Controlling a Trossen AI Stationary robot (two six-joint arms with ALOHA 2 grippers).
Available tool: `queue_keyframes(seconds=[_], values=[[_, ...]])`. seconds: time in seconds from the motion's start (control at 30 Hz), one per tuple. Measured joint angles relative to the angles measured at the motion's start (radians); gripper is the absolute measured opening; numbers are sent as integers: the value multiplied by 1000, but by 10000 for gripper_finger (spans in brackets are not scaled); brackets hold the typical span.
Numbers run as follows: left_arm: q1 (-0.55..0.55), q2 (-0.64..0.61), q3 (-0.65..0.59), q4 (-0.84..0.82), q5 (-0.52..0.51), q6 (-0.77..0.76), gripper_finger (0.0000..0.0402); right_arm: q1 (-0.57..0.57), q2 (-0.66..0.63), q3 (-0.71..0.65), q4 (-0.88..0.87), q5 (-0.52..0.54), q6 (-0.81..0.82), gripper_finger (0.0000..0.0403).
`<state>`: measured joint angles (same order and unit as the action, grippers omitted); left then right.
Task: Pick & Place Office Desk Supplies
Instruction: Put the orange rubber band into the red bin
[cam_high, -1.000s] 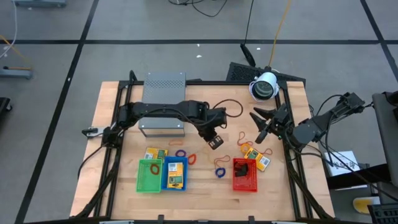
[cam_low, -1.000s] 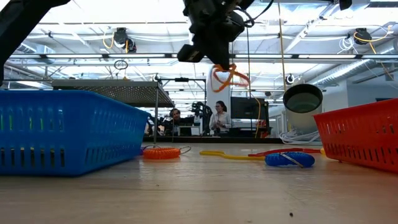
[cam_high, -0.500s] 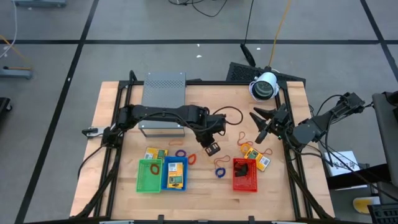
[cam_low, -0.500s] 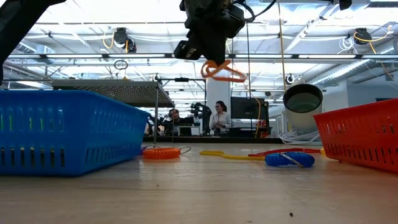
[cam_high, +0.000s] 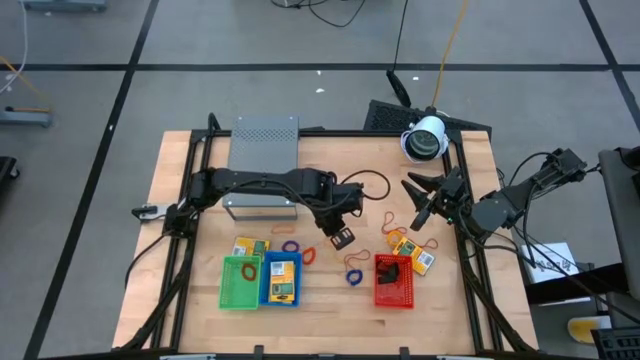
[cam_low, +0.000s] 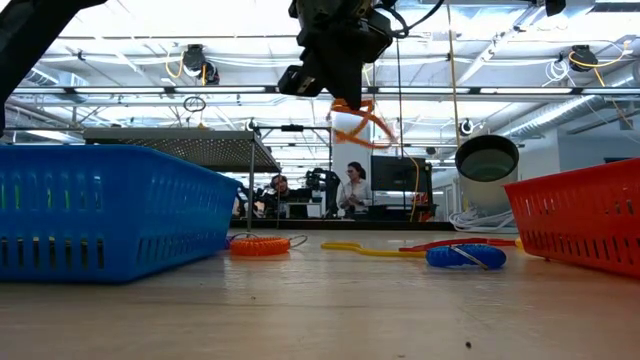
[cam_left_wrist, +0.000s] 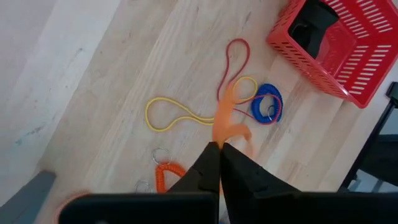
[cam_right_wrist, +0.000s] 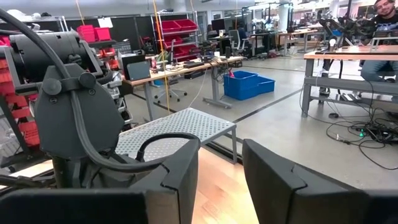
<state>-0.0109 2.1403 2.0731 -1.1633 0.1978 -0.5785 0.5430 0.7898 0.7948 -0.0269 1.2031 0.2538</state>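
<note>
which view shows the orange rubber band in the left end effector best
The left wrist view: the orange rubber band hangs from the shut left end effector, clear against the wooden table. The low view shows it dangling well above the table. The high view barely shows it; the right wrist view not at all.

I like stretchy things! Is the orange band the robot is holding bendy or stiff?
Probably bendy: the orange rubber band droops and twists below the left pincer, shut on it. Likely light too, since only a thin pinch holds it up above the table.
</note>
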Motion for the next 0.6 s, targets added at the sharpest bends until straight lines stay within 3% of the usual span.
queue_keyframes(seconds=[0.2,0.37,0.6], values=[[0,0,0,0,0,1,34,0,0,0,0,0,0,116],[0,0,0,0,5,1,8,0,0,0,0,0,0,116],[1,0,0,0,19,-6,5,0,0,0,0,0,0,116]])
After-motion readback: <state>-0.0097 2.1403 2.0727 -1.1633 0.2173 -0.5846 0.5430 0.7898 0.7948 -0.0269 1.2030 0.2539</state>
